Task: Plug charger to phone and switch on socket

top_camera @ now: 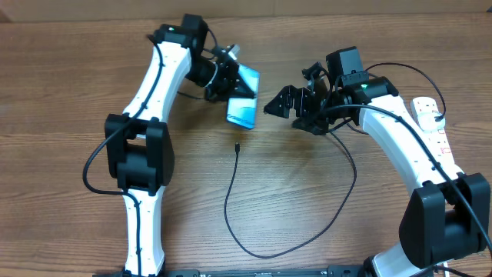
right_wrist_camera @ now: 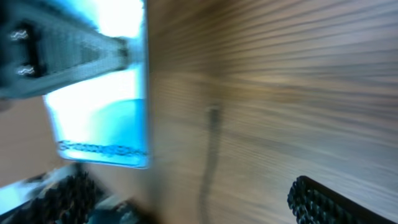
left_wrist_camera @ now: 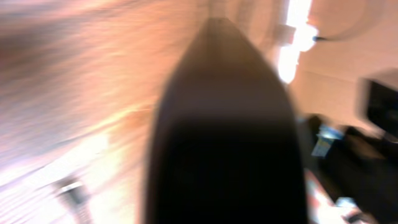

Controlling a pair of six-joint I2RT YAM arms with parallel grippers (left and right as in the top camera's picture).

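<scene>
Teal-screened phone (top_camera: 244, 104) is held up off the bench (top_camera: 61, 77) by the left claw (top_camera: 233, 83), clenched across its middle, with the long axis tipped down. The charger (top_camera: 237, 148) tip is seen lying on the bench just below the phone. The right claw (top_camera: 278, 102), spread wide and empty, is moving beside the phone.

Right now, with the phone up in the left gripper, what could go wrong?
The phone is held tilted by the left gripper alone; pushing a plug in could twist it loose. The open right gripper hangs close beside it and could knock it. The charger's connector tip lies loose and looks hard to pinch.
</scene>
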